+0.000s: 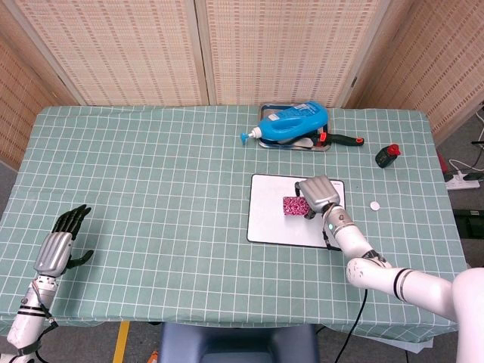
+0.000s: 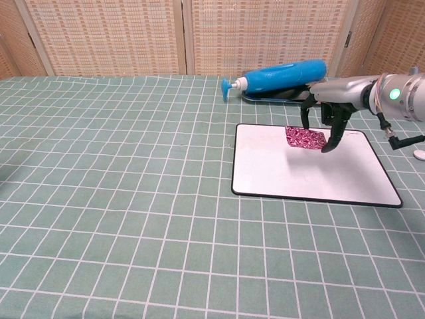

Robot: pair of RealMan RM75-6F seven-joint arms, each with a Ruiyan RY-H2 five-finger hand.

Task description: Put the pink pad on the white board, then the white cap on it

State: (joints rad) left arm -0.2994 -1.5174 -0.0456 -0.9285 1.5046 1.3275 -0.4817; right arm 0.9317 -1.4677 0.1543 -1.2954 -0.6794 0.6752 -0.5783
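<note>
My right hand (image 1: pixel 315 195) (image 2: pixel 327 114) hangs over the white board (image 1: pixel 276 228) (image 2: pixel 292 174) and holds the pink pad (image 1: pixel 293 205) (image 2: pixel 304 138) between its fingers, a little above the board's upper middle. The small white cap (image 1: pixel 373 204) (image 2: pixel 420 154) lies on the green cloth to the right of the board. My left hand (image 1: pixel 60 245) rests near the table's front left corner, fingers spread, holding nothing; the chest view does not show it.
A metal tray (image 1: pixel 266 112) (image 2: pixel 317 100) at the back carries a blue bottle (image 1: pixel 293 122) (image 2: pixel 282 77) on its side. A red-and-black tool (image 1: pixel 342 139) (image 2: pixel 350 94) lies beside it, and a small dark green object (image 1: pixel 388 155) sits further right.
</note>
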